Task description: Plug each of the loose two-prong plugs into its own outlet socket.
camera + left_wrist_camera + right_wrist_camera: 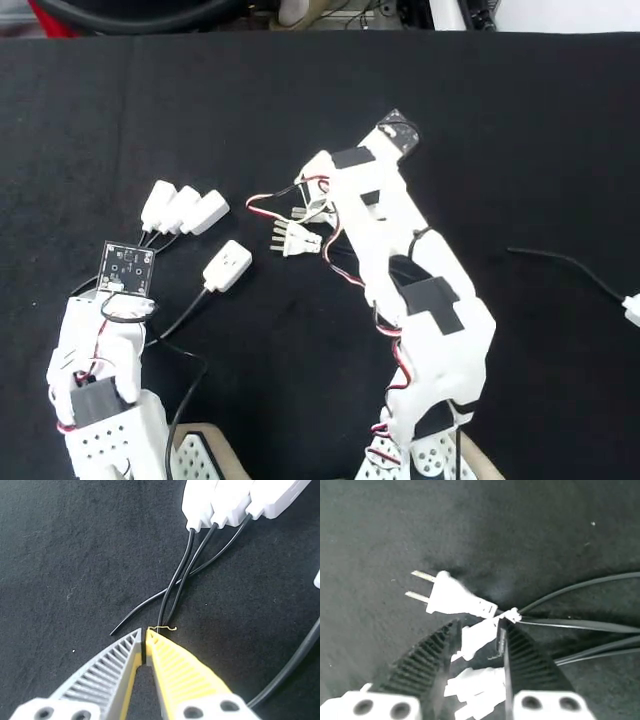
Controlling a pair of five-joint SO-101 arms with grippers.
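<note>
The right gripper (477, 625) is closing in on one two-prong plug (472, 640) beside other plugs (451, 597) on the counter (500, 120), near the outlet sockets (182, 208), while the left gripper (146, 634), fingers together, seemingly steadies their cords (175, 587).

The high view looks down over the whole bench (520, 130). The wrist views (mounted close) peer past the left claw (145, 631) at the sockets (235, 500), the right claw (477, 625) at the plugs (452, 597), both shared overhead.
</note>
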